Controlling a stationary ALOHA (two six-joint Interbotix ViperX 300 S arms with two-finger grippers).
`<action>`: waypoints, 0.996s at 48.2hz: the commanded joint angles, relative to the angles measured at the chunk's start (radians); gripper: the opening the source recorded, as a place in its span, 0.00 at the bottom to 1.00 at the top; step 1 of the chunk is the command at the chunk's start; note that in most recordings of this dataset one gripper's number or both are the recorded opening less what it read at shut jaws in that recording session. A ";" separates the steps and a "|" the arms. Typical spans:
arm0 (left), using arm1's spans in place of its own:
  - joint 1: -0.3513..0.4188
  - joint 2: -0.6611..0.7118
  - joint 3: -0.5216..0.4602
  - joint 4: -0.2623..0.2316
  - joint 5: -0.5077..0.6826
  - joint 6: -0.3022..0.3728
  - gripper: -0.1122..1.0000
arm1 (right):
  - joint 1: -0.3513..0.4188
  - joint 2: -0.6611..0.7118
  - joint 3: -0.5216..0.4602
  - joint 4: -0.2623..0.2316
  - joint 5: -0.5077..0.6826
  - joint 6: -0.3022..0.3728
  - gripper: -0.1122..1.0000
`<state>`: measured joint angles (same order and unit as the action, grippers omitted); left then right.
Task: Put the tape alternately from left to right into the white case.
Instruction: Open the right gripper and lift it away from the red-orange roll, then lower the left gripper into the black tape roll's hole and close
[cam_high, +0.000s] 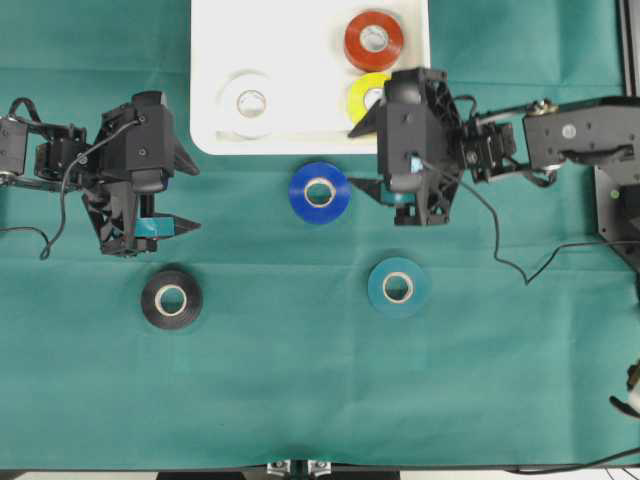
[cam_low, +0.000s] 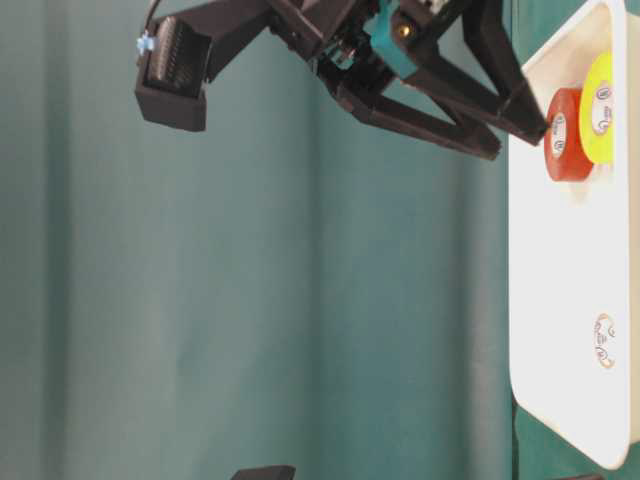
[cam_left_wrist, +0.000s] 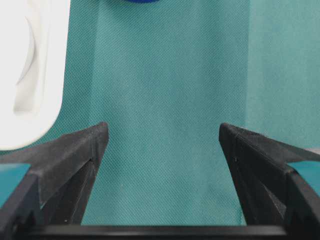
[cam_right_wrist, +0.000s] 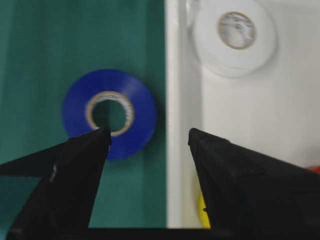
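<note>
The right gripper (cam_high: 372, 186) hangs with its jaws spread wide and nothing between them, over the near edge of the case (cam_high: 205, 90). In its wrist view the blue roll (cam_right_wrist: 109, 114) lies on the cloth (cam_high: 300, 390) just ahead of one finger, outside the case rim, and the white roll (cam_right_wrist: 235, 37) sits inside the case further ahead on the other side. The yellow roll (cam_high: 364, 92) lies partly under this arm (only an edge shows), touching the red roll (cam_high: 374, 40) beyond it in the case. The teal roll (cam_high: 398, 287) lies on the cloth on the near side of this gripper.

The left gripper (cam_high: 178, 197) is also wide open and empty above bare cloth, with the black roll (cam_high: 171, 299) nearby on the cloth to its side.
</note>
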<state>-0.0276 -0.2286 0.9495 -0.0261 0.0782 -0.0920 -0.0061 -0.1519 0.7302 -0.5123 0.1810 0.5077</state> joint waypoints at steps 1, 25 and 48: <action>-0.003 -0.009 -0.021 -0.002 -0.002 -0.002 0.65 | 0.021 -0.023 -0.008 0.008 -0.008 0.002 0.74; -0.003 -0.008 -0.025 -0.002 -0.002 -0.014 0.65 | 0.055 -0.008 0.044 0.048 -0.078 0.002 0.74; -0.025 -0.008 -0.040 -0.002 0.043 -0.032 0.65 | 0.055 -0.008 0.044 0.048 -0.078 0.002 0.74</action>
<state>-0.0399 -0.2286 0.9327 -0.0245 0.1181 -0.1227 0.0460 -0.1519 0.7854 -0.4679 0.1104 0.5093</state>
